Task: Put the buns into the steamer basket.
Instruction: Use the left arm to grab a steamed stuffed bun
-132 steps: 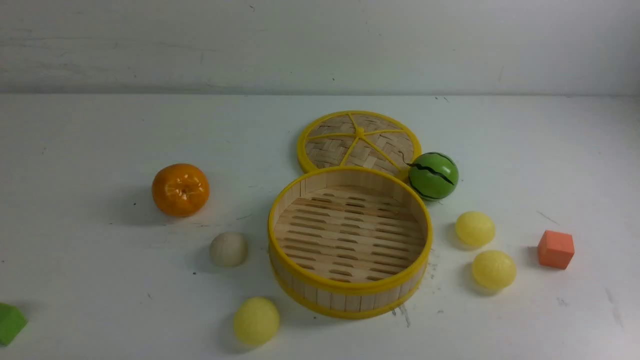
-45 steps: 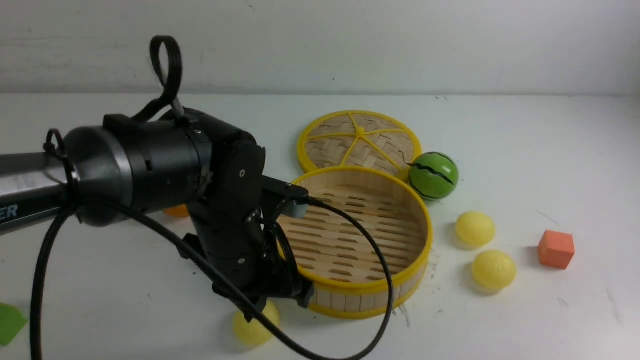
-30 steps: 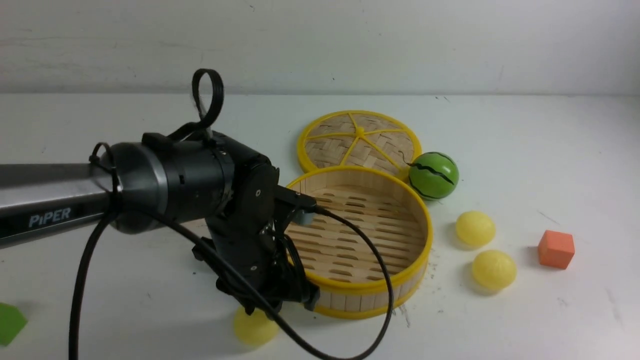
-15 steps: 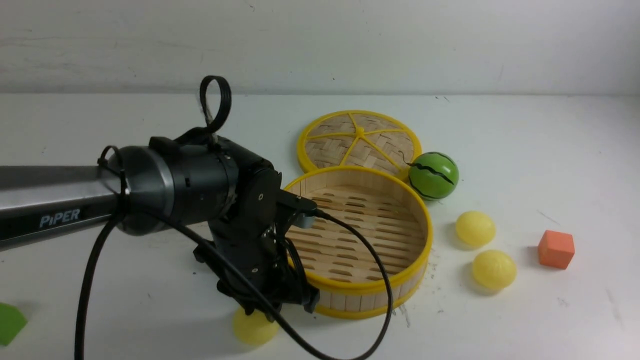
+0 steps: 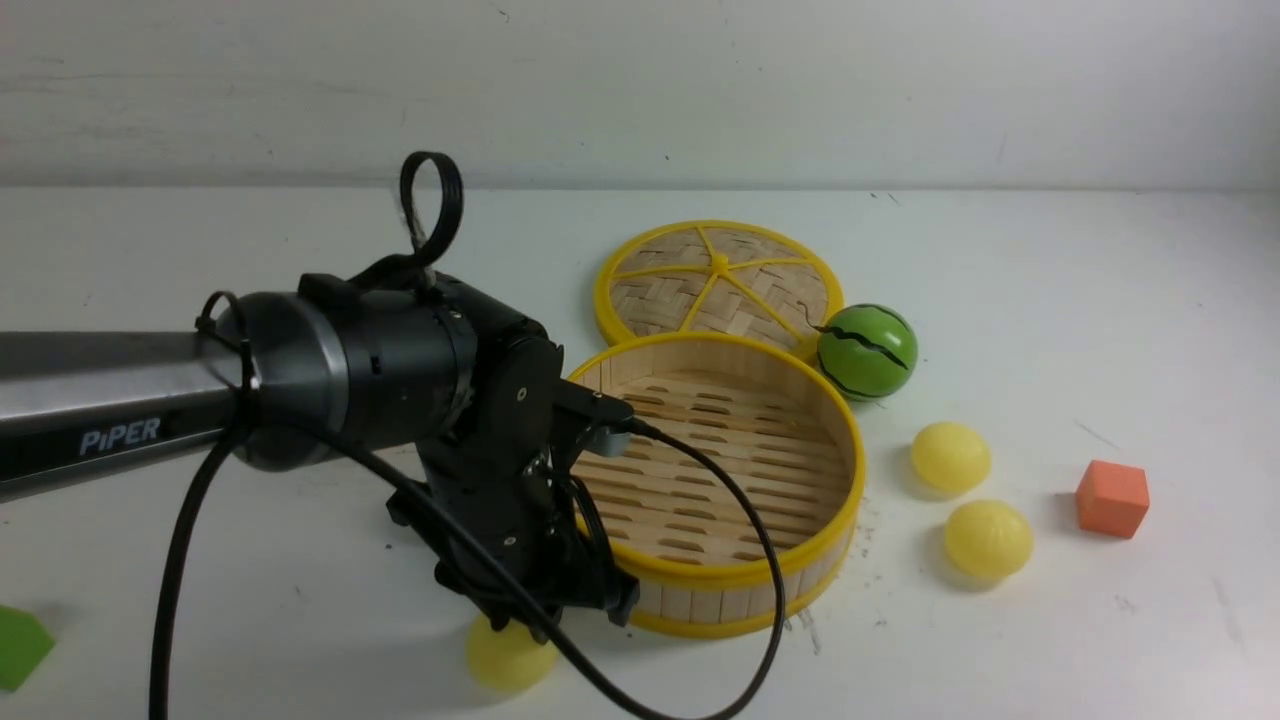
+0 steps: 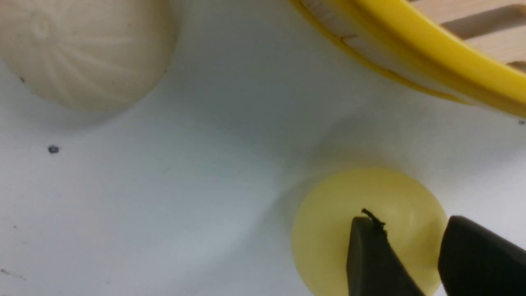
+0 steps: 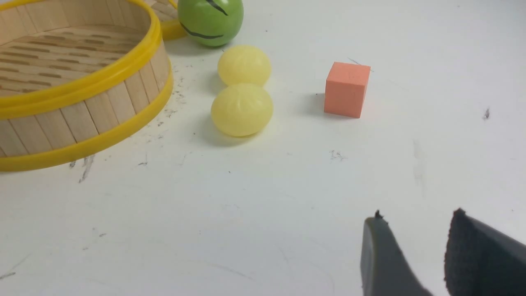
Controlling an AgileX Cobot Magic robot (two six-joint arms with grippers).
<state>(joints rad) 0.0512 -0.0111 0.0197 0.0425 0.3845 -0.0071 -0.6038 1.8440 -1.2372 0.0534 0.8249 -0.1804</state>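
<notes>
The steamer basket [image 5: 856,470] stands mid-table with nothing in it. My left gripper [image 5: 527,622] hangs at its near left side, just above a pale yellow bun [image 5: 505,655]. In the left wrist view the gripper [image 6: 411,222] is open, its two black fingers over the top of that bun [image 6: 324,234], jaws narrower than the bun. The beige bun [image 6: 82,49] lies beside it; my arm hides it in the front view. Two more yellow buns [image 5: 950,457] [image 5: 988,540] lie right of the basket. My right gripper [image 7: 416,218] is open and empty, low over bare table.
The woven lid [image 5: 718,280] lies flat behind the basket, with the green watermelon ball [image 5: 866,352] touching its right edge. An orange-red cube [image 5: 1112,498] sits at the right, a green block [image 5: 18,645] at the front left edge. My left arm hides the orange fruit.
My left arm came in from the left and lowered onto the front yellow bun beside the basket. In the last half second it has not moved.
</notes>
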